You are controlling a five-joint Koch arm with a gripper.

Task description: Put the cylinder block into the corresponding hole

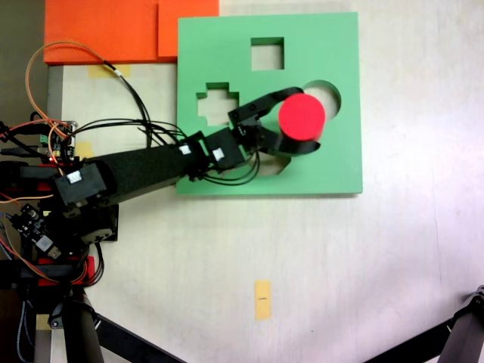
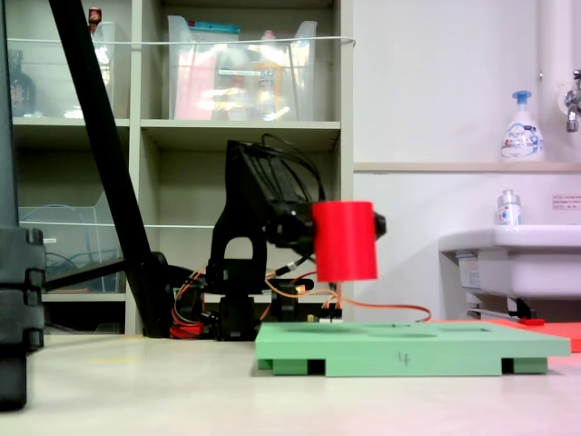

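The arm reaches out level — its gripper point(image 1: 308, 119) raised, jaws clamped around a load.

One fixed view looks straight down; the other sits low at table level; both share the green board point(image 1: 333, 162) point(image 2: 408, 345).

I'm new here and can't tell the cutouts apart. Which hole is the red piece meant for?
Find the square green board on the pale table. Along its right side, the circular hole peeks out beside the red cylinder held in the gripper. It alone is curved; the neighbouring square and cross cutouts have corners.
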